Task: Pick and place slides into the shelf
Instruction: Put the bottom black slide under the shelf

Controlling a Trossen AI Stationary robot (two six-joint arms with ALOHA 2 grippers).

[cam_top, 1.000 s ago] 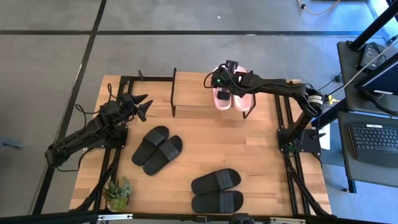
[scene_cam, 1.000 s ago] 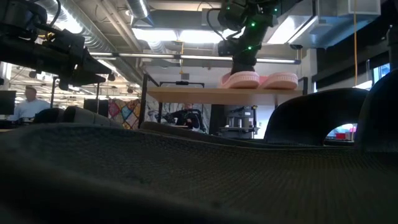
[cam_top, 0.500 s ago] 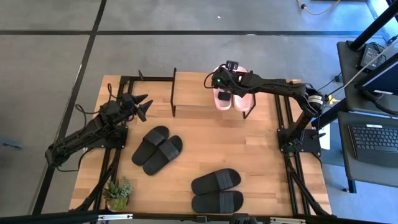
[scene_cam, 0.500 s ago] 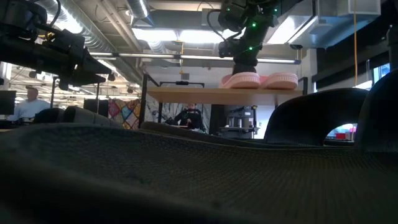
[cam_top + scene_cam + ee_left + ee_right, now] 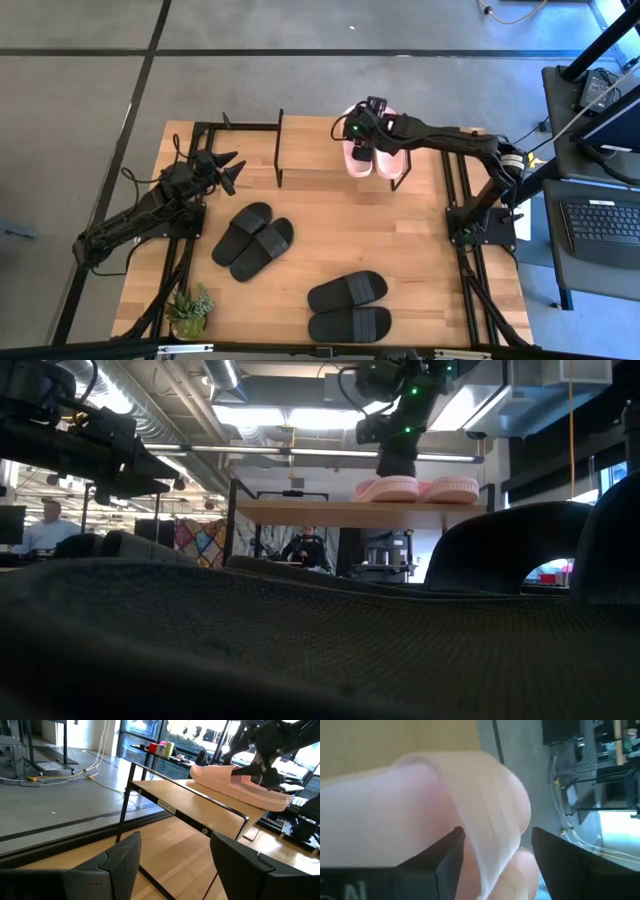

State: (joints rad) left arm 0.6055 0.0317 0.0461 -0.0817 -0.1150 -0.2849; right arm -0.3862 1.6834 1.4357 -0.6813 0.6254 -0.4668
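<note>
High view, left to right: the left gripper (image 5: 222, 170) hangs with jaws wide beside the shelf (image 5: 310, 150). Two matte black pairs (image 5: 252, 241) (image 5: 348, 306) of wide-strapped slides lie on the table (image 5: 420, 235). The right gripper (image 5: 353, 133), fingers parted, sits over the pale pink pair (image 5: 372, 158) on the shelf's light wooden top.

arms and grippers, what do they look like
Both arms are dark, slim and jointed, with black cables along them. The left gripper ends in two pointed black fingers. The right gripper has a boxy black head with small green lights, and blocky dark fingers.
</note>
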